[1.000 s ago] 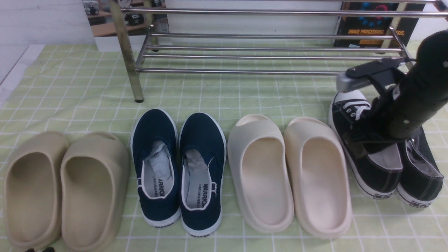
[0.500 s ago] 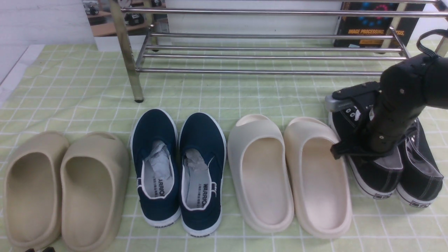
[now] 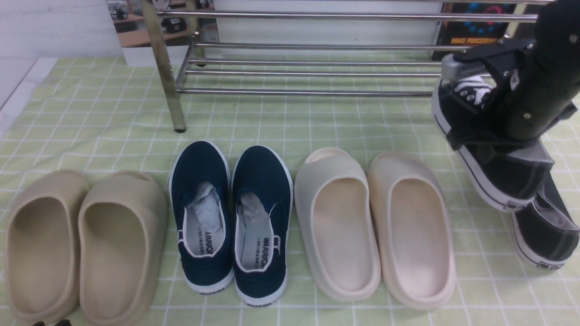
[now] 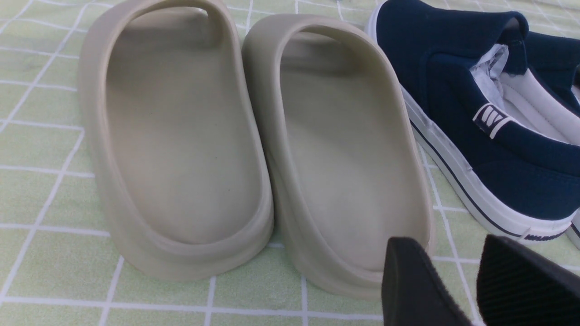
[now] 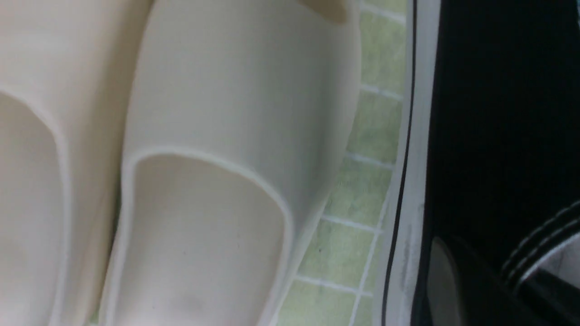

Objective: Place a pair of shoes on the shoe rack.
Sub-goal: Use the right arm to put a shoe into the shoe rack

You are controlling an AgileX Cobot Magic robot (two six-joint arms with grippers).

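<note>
Sneaker with white laces is hanging above the checked cloth while the right claw is pinching its side, its mate is resting on that cloth beside the cream slides, and the left claw is standing spread.

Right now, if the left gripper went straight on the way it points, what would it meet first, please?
Probably the beige slide beside the navy slip-ons; the left gripper's fingertips angle towards it, though depth is unclear and the green cloth might come first.
</note>
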